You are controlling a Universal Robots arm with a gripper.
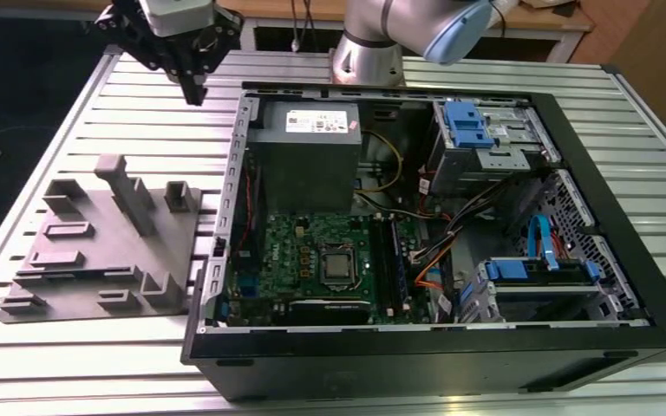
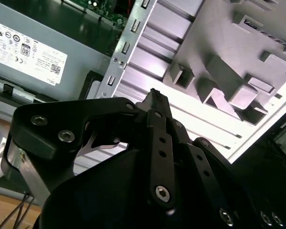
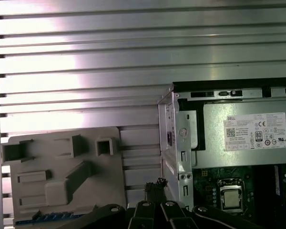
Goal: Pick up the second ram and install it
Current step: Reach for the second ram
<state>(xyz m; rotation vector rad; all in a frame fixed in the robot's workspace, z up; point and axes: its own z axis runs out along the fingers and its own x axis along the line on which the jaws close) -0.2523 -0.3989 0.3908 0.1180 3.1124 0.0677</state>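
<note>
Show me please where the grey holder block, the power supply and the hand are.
Grey holder block [image 1: 93,260]: exterior view, on its flat base.
Power supply [image 1: 305,169]: exterior view, on its grey side below the label.
Hand [image 1: 194,94]: exterior view, midway between its fingertips.

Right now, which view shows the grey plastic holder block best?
The exterior view: the whole grey plastic holder block sits unobstructed beside the open black computer case. The first wrist view shows most of it; the second wrist view shows part.
</note>
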